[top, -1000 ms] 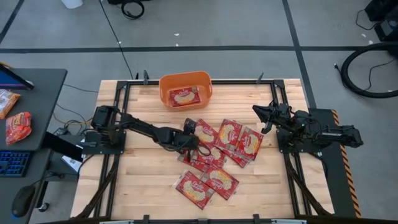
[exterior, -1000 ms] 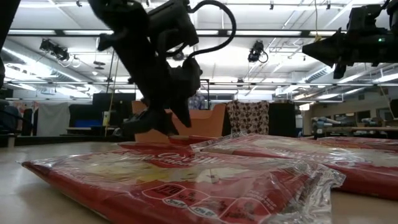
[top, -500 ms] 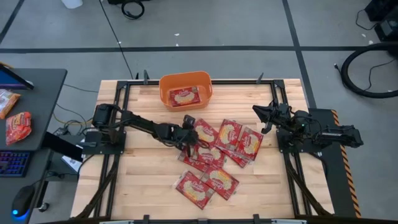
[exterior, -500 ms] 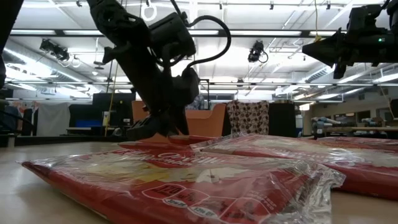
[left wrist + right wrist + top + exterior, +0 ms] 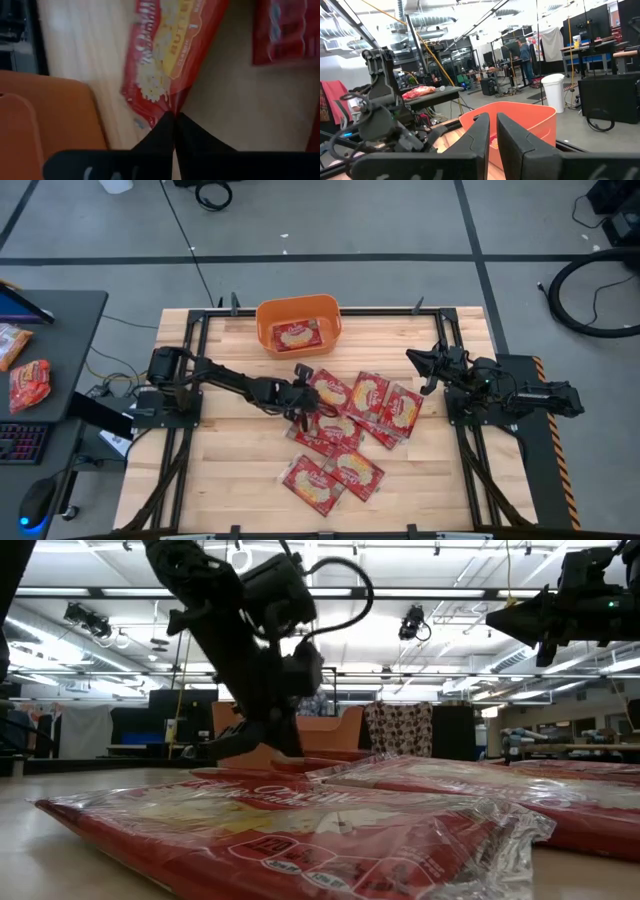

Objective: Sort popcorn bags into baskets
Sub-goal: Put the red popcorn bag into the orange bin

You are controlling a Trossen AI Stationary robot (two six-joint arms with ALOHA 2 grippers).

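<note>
My left gripper (image 5: 300,402) pinched a popcorn bag's (image 5: 172,47) corner mid-table.

Its fingers (image 5: 165,131) were clenched on the packet at the edge of the scattered popcorn bags (image 5: 350,430); the orange basket (image 5: 298,324), one bag inside, sat at the table's (image 5: 230,470) far edge. My right gripper (image 5: 420,360) waited raised at the right, fingers nearly together, empty.

Table (image 5: 230,470): wooden top, being framed by black rails.
Side desk (image 5: 60,340): being occupied by red packets (image 5: 30,385).
Bin (image 5: 554,91): white, standing on the floor.
</note>
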